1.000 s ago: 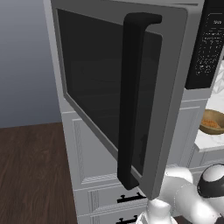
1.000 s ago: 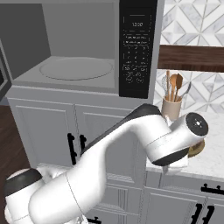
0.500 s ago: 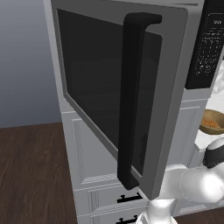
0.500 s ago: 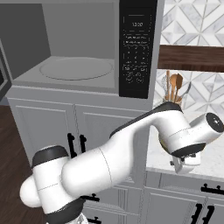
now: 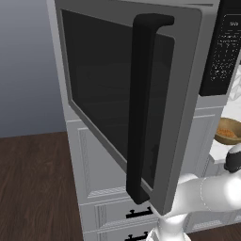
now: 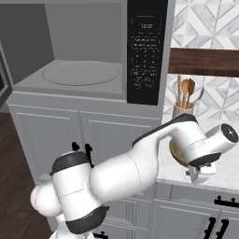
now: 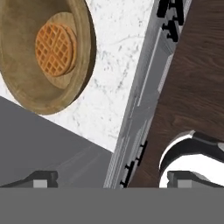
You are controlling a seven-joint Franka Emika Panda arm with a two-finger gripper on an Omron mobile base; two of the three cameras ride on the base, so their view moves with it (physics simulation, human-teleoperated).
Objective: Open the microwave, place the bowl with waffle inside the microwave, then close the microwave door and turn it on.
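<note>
Arm stretched forward and right, elbow bent, wrist turned down. Claw [image 6: 201, 174] points downward with jaws spread wide, holding nothing.

Microwave [image 6: 88, 51] cavity open; arm over bowl [image 6: 176, 151] on counter [image 6: 224, 172].

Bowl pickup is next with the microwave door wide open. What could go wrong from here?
1. The tool is open but sits off to the side of the round brown bowl, above the white marble counter's edge; a straight descent would likely miss the rim.
2. The golden waffle lies loose in the bowl, so a tilted lift could slide it out.
3. The grey-framed dark glass microwave door juts out beside the arm; a wide swing might clip it.
</note>
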